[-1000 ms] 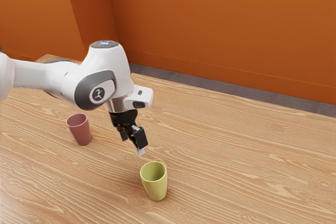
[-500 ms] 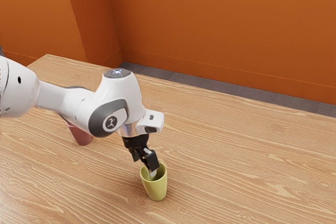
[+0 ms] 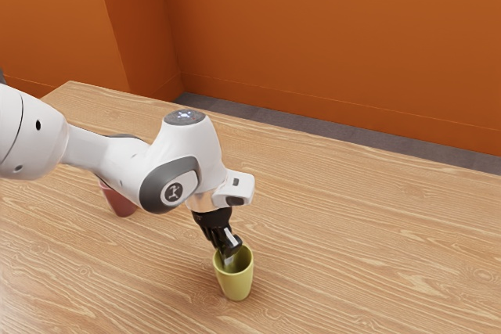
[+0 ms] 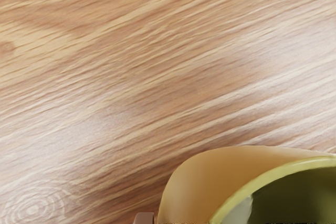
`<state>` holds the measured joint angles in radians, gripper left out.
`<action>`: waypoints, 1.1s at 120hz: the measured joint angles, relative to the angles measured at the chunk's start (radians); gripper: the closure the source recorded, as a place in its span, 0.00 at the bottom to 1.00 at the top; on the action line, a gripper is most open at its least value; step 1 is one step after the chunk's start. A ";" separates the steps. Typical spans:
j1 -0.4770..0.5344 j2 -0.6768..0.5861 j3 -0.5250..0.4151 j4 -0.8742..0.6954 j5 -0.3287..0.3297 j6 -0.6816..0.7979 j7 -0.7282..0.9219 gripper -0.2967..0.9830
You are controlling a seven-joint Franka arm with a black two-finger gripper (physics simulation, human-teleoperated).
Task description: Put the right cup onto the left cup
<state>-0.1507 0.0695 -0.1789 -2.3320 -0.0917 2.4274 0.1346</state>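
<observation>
Grasping looks like the step: gripper (image 3: 227, 259) at the yellow cup's (image 3: 237, 284) rim, exterior view's lower middle. Can't tell if fingers are apart or clamped.

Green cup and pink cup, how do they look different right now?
The green cup is yellowy green, while the pink cup is a dusky pink. The gripper is right at the green cup's rim; the pink cup has no gripper at it. In the exterior view you can see into the green cup, but the arm hides the pink cup's top. Both get narrower toward the bottom.
</observation>
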 joint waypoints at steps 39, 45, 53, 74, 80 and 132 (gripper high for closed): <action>0.007 -0.123 -0.001 -0.010 0.004 -0.024 -0.022 0.84; 0.005 -0.163 0.001 -0.010 0.004 -0.041 -0.025 0.84; 0.006 -0.215 0.011 -0.010 0.005 -0.071 -0.029 0.84; 0.050 -0.314 0.072 -0.001 0.008 -0.160 -0.036 0.85; 0.071 -0.336 0.076 0.002 0.012 -0.183 -0.037 0.85; 0.086 -0.331 0.383 0.203 0.120 -0.420 -0.033 0.85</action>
<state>-0.0643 -0.2619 0.2041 -2.1290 0.0285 2.0073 0.1012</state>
